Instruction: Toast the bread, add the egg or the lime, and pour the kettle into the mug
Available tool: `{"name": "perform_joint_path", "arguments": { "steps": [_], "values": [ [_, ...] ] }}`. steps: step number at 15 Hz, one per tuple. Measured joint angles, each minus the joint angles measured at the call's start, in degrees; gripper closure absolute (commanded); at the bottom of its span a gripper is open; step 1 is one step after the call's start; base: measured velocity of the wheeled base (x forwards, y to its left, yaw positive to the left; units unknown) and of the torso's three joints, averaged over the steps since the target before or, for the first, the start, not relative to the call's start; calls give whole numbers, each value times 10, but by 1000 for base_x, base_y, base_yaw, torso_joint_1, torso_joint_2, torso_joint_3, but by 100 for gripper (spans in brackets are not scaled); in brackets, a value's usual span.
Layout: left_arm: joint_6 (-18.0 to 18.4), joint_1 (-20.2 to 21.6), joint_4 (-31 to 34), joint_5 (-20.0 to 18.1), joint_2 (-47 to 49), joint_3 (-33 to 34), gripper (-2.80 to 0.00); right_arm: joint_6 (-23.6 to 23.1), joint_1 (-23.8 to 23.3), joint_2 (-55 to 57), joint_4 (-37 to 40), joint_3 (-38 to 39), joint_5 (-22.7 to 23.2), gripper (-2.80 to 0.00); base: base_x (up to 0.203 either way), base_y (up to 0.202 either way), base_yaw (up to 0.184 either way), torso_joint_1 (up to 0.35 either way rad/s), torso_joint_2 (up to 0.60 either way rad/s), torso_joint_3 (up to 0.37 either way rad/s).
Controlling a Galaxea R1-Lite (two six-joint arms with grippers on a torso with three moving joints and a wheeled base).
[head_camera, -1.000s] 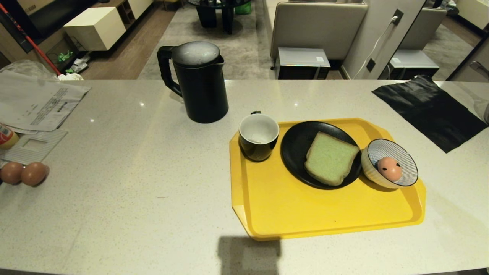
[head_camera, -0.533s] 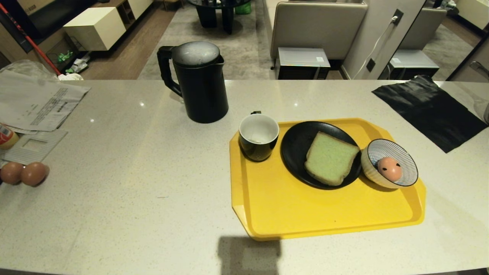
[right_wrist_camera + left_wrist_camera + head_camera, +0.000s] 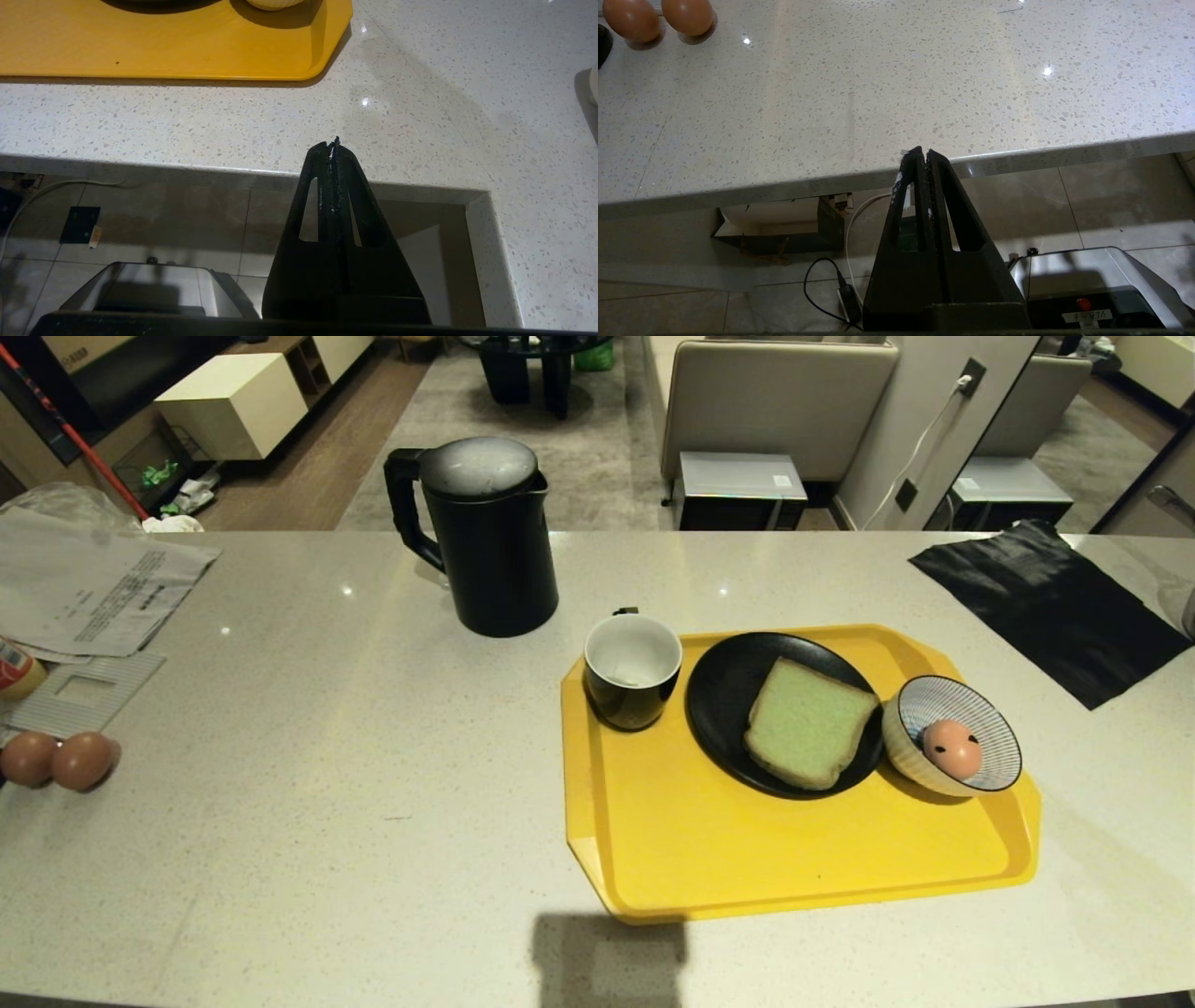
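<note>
Nothing has moved since the earlier frame. Left gripper (image 3: 923,152) and right gripper (image 3: 333,143) hang parked below the counter edge, jaws pressed together, empty. Pale green bread (image 3: 808,721) lies on the black plate (image 3: 724,695), the spotted egg (image 3: 951,748) in the striped bowl (image 3: 910,700). Matte black kettle (image 3: 490,537) stands behind the white-lined mug (image 3: 632,669) of water; pouring is done.

Speckled glossy stone counter (image 3: 373,728); smooth yellow plastic tray (image 3: 747,859); matt black kettle (image 3: 495,560); glossy mug (image 3: 633,677); printed paper sheets (image 3: 84,588).
</note>
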State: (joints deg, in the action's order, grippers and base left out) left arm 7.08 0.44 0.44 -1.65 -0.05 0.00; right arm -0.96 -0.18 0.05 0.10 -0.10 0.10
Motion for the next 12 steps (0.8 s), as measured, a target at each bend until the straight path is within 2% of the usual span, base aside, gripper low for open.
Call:
{"name": "perform_joint_path", "arguments": {
  "steps": [12],
  "values": [
    [0,0,0,0,0,0,0,9,0,0,0,-1,-10,0,0,0,0,0,0,0]
  ]
}}
